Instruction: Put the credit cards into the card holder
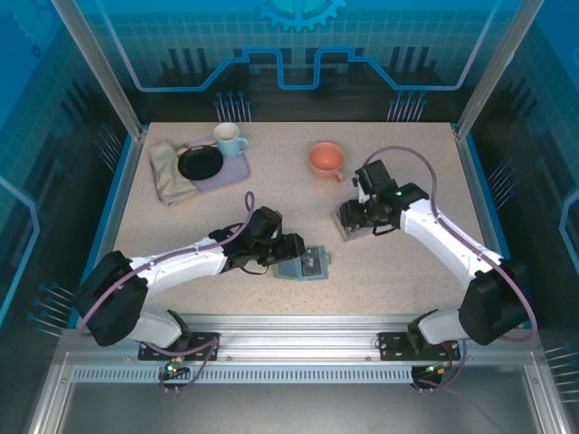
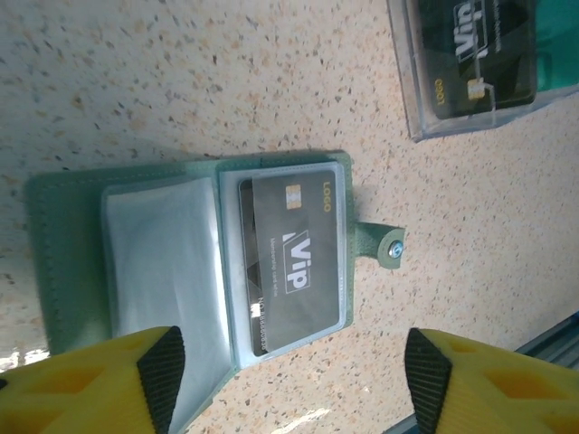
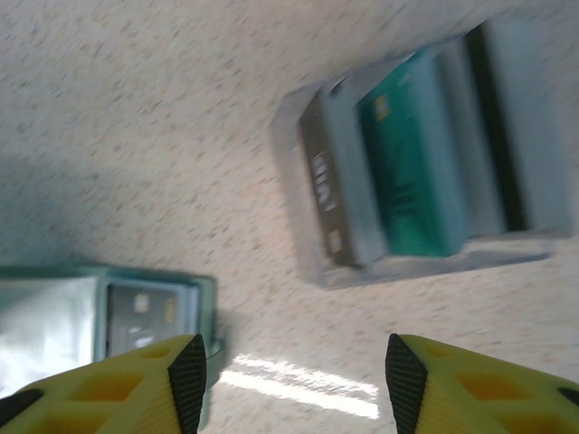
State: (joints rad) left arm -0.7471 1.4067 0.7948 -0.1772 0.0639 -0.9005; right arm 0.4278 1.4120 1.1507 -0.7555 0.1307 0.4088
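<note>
The grey-green card holder [image 2: 72, 262] lies open and flat on the speckled table, its tab [image 2: 380, 242] pointing right. A dark "Vip" credit card [image 2: 291, 262] sits in its right clear sleeve; the left sleeve [image 2: 158, 253] looks empty. My left gripper [image 2: 294, 380] hovers open over the holder's near edge [image 1: 306, 265], with nothing between the fingers. To the right, a clear plastic box [image 3: 312, 194] holds a teal credit card [image 3: 412, 172] and dark ones [image 2: 470, 54]. My right gripper [image 3: 294, 380] stands open above the left part of the box, holding nothing.
At the back left, a lavender tray [image 1: 237, 168] carries a black plate [image 1: 200, 164] and a pale mug [image 1: 229, 140], with a folded cloth [image 1: 169, 174] beside it. An orange cup [image 1: 326, 160] stands behind the clear box [image 1: 348, 222].
</note>
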